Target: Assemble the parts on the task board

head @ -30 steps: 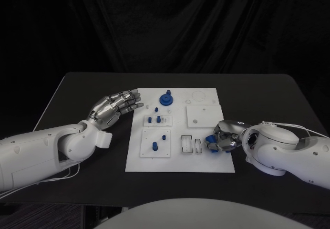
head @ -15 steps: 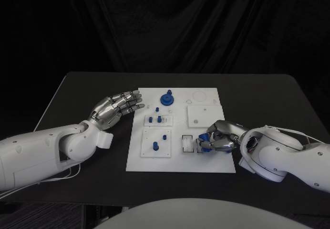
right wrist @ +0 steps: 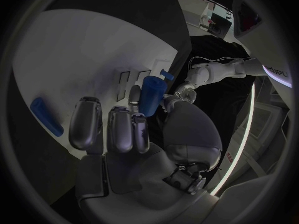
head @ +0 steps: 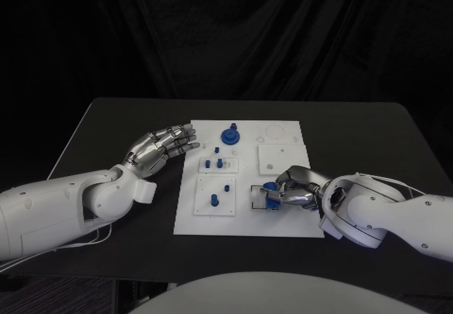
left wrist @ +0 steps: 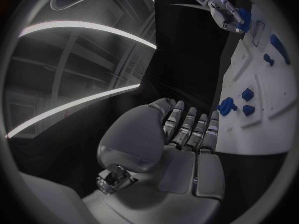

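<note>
Over the task board's (head: 283, 222) slotted block (head: 258, 197), toward five o'clock on the white plate, the right hand (head: 294, 186) pinches a blue part (head: 271, 195) between thumb and fingers, its underside at or just above one of the narrow slots; seating cannot be told. The grip probably keeps the piece level, in line with the slot, for a straight push down. At about nine o'clock off the board, the left hand (head: 160, 148) hovers with fingers apart, holding nothing, likely parked to leave room. Other blue parts stand placed: a round piece (head: 228, 136) at twelve, pegs (head: 216, 161) near centre, more (head: 219, 196) toward seven
</note>
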`<state>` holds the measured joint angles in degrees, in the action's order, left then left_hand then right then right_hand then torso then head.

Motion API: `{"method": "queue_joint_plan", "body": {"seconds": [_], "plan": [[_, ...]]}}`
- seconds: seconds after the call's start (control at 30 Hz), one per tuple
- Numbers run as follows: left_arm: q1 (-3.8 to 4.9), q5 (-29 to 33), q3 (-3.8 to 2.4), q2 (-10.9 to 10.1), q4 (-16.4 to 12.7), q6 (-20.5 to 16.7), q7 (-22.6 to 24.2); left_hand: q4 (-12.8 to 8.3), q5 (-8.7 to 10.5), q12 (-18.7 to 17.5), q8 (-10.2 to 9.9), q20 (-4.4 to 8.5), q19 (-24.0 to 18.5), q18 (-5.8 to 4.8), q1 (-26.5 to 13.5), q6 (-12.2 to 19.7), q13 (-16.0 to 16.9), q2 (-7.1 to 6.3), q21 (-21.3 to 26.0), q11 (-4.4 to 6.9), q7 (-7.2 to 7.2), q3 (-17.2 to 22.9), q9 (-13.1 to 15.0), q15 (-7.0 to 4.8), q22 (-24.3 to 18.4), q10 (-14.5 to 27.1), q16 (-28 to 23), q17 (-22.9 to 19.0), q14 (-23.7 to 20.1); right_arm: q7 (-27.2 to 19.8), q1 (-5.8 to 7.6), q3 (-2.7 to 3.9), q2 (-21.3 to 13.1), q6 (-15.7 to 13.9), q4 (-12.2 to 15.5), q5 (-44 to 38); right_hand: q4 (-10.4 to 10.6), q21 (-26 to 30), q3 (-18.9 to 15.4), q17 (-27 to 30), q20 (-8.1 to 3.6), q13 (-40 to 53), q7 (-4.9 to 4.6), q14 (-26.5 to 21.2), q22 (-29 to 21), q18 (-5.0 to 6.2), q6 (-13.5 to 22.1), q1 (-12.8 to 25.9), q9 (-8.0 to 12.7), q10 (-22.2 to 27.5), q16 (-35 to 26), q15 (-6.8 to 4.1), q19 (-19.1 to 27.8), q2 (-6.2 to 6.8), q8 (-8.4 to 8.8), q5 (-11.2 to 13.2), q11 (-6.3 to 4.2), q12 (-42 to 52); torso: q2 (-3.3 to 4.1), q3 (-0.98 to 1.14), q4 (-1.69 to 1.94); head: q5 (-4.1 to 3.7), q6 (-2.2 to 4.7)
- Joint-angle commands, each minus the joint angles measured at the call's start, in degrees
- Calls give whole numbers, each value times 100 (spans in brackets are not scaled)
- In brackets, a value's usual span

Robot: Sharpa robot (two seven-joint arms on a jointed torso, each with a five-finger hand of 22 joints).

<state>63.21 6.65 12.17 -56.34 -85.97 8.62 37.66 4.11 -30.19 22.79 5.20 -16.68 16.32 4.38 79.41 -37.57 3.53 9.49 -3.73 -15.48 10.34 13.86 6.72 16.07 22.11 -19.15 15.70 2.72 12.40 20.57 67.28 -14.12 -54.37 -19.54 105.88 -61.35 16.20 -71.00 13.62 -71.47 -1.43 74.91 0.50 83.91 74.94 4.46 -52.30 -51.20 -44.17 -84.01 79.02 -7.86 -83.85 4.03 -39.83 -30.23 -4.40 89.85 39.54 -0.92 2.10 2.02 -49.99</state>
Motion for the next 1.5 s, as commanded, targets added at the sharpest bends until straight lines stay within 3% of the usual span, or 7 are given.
{"method": "queue_joint_plan", "body": {"seconds": [0.03, 0.3, 0.5, 0.8, 1.1, 1.27, 1.5], "plan": [[-12, 24, -5, 17, 1, 95, 41, -6, -15, 12, 23, -7, -17, 2, -49, 33, 2, -10, 31, -31, 168, 30, -5, 18, -10, -4, 3, 1, -40, 136, 4, 3, 41, 224, -51, 159, 35, 41, -140, 41, 38, 1509, -37, 305, 957, -35, 17, 136, -11, -599, -29, 50, -156, -25, 46, 270, 34, 15, -4, -4, 8, 6, -1], [-20, 24, -5, 26, 12, 104, 36, -6, -15, 12, 23, -7, -17, 2, -49, 33, 2, -10, 31, -31, 168, 30, -5, 18, -10, -4, 3, 1, -40, 273, 4, 3, 112, 371, -131, 158, 40, 108, -509, 130, 59, 1509, -63, 291, 939, -22, 49, 382, -30, -599, -72, 71, -137, -141, 140, 934, 58, 15, 0, -5, 2, 19, -1], [-25, 24, -5, 27, 17, 107, 34, -6, -15, 12, 23, -7, -17, 2, -49, 33, 2, -10, 31, -31, 168, 30, -5, 18, -10, -4, 3, 1, -40, 340, 4, 3, 138, 382, -153, 137, 58, 152, -1013, 177, 78, 1509, -82, 288, 929, -16, 64, 932, -49, -599, -86, 84, -131, -364, 217, 1858, 85, 15, 3, -5, 2, 27, -1], [-32, 24, -5, 26, 23, 114, 20, -4, -16, 19, 23, -8, -20, -2, -58, 33, 3, -9, 32, -33, 172, 55, -7, 21, -15, -7, 7, 1, -42, 258, 4, 3, 129, 198, -154, 131, 69, 162, -1504, 177, 86, 1509, -99, 291, 928, -14, 91, 1283, -86, -599, -69, 98, -138, -564, 248, 2292, 91, 15, 3, 7, -7, 35, -1], [-41, 24, -5, 11, 25, 120, 7, -4, -16, 19, 23, -8, -20, -2, -58, 33, 3, -9, 32, -33, 172, 55, -7, 21, -15, -7, 7, 1, -42, -203, 4, 2, -15, -180, -67, 143, 45, 125, -1850, 140, 81, 1509, -85, 301, 941, -21, 62, 1094, -160, -599, -21, 90, -156, -873, 211, 1875, 78, 15, 0, 9, -11, 63, -1], [-47, 24, -5, -4, 24, 119, 4, -4, -16, 19, 23, -8, -20, -2, -58, 33, 3, -9, 32, -33, 172, 55, -7, 21, -15, -7, 7, 1, -42, -443, 4, 1, -169, -236, 69, 95, -256, 57, -1761, 67, 55, 1509, -42, 313, 960, -32, 49, 86, -278, -599, 44, 60, -177, -766, 94, 1102, 43, 15, -4, 9, -12, 63, -1], [-54, 24, -5, -12, 21, 124, 1, -2, -15, 47, 28, -7, -14, -5, -73, 16, 8, -13, 30, -48, 175, 89, -5, 23, -12, -33, 24, 4, -36, -431, 5, -2, -392, -128, 220, 21, -573, 38, -1634, 55, 27, 1509, -1, 312, 963, -35, 101, -691, -415, -599, 70, 29, -182, -689, -39, 730, 5, 15, -4, 15, -13, 37, -1]]}}
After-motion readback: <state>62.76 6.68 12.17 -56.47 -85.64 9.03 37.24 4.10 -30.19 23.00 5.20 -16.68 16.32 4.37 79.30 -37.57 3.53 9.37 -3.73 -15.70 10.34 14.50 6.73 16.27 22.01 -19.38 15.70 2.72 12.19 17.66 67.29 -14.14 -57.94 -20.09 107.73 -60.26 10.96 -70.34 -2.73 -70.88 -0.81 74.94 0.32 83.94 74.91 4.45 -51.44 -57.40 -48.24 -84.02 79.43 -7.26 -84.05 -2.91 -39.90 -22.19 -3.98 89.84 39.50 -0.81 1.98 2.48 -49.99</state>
